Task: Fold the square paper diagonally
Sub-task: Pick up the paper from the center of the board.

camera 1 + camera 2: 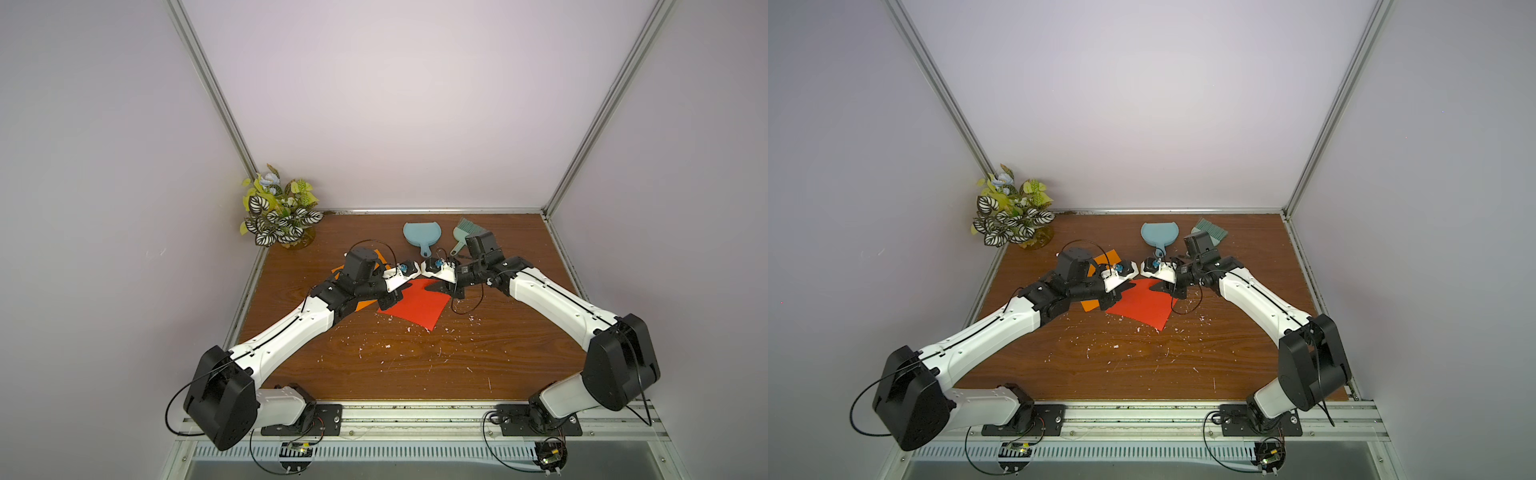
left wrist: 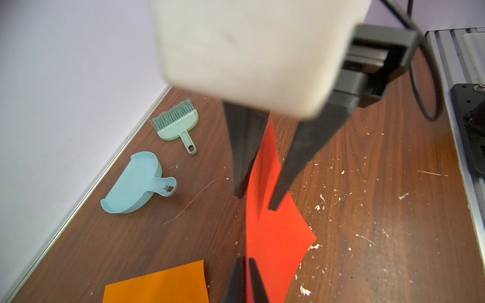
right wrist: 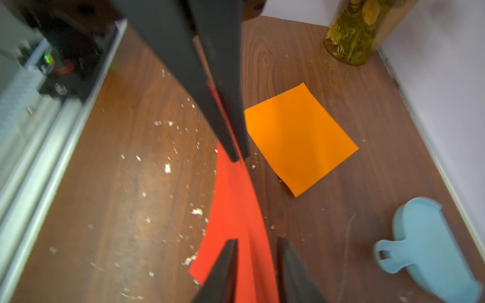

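Red paper (image 1: pixel 415 305) above flecked wooden table (image 1: pixel 415 374); left jaws pinch it; right jaws parted astride.

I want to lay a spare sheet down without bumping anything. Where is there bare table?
Widest: the strip between the red paper and the front rail, dotted with scraps. Smaller: the back right corner, right of the brush. Crowded: the middle, where the left hand and right hand meet at the red paper, plus orange paper, dustpan and plant around it.
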Available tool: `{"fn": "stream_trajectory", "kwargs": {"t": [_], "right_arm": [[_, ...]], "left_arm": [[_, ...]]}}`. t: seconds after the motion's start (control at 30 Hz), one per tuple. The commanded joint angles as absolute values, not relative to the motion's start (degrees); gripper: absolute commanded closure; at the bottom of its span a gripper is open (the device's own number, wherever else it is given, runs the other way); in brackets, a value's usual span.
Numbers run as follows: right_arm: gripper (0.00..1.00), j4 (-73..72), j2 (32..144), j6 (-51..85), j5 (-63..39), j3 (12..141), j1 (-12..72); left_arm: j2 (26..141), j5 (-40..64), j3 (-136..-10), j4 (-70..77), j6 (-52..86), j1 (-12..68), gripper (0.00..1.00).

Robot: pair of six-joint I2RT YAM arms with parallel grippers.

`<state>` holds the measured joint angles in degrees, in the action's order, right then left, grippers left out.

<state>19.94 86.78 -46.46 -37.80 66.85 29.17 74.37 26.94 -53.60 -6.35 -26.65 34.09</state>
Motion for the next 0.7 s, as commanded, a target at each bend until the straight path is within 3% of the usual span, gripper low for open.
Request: {"fn": "stream_trajectory", "kwargs": {"t": [0.0, 0.03, 0.1, 0.2, 0.27, 0.43, 0.67], "right_arm": [[0.91, 20.5, 85.4, -46.6, -38.1, 69.0, 29.2], [0.98, 20.8, 85.1, -46.7, -37.7, 69.1, 29.2], [1.0, 21.3, 84.3, -47.1, -37.0, 69.1, 29.2], [1.0, 21.5, 82.1, -47.4, -36.7, 68.4, 29.1], [1.0, 21.4, 80.3, -47.4, -37.2, 67.7, 29.0], [1.0, 18.7, 75.0, -45.1, -41.6, 65.5, 28.4], [1.0, 15.4, 71.1, -41.8, -44.8, 64.8, 28.3]], "left_arm": [[73.1, 28.0, -54.0, -5.9, -27.7, 34.5, 0.99], [72.9, 27.9, -54.1, -6.1, -27.9, 34.6, 0.94], [71.9, 27.3, -54.1, -5.9, -27.6, 34.6, 0.83], [69.1, 26.0, -53.4, -3.9, -26.6, 34.5, 0.5], [66.6, 26.1, -52.4, -1.8, -26.6, 34.1, 0.37], [61.5, 34.5, -48.9, 8.0, -20.5, 30.3, 0.24], [61.4, 42.1, -46.5, 17.7, -14.2, 29.4, 0.23]]}}
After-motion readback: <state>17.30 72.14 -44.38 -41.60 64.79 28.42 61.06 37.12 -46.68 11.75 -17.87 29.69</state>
